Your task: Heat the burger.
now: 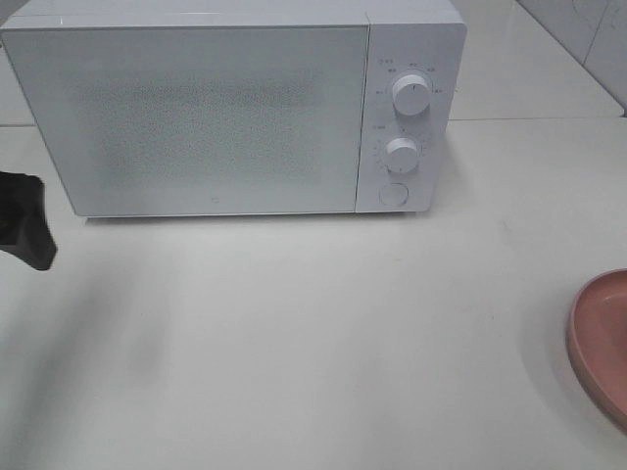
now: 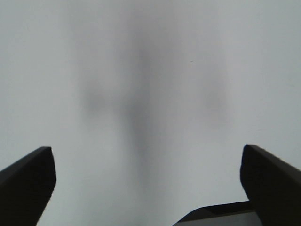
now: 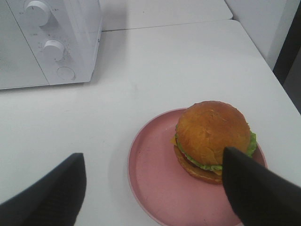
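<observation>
left gripper (image 2: 148, 183) is hanging over bare white table (image 1: 323, 343) with jaws spread wide, gripping nothing, probably parked clear of the door. right gripper (image 3: 153, 188) is hovering with jaws wide too, empty, one finger overlapping the burger (image 3: 212, 136) in view; contact unclear. burger is sitting on the pink plate (image 3: 155, 183), off to the right, well apart from the microwave (image 1: 216, 117). door is looking shut, so opening it likely comes first.
</observation>
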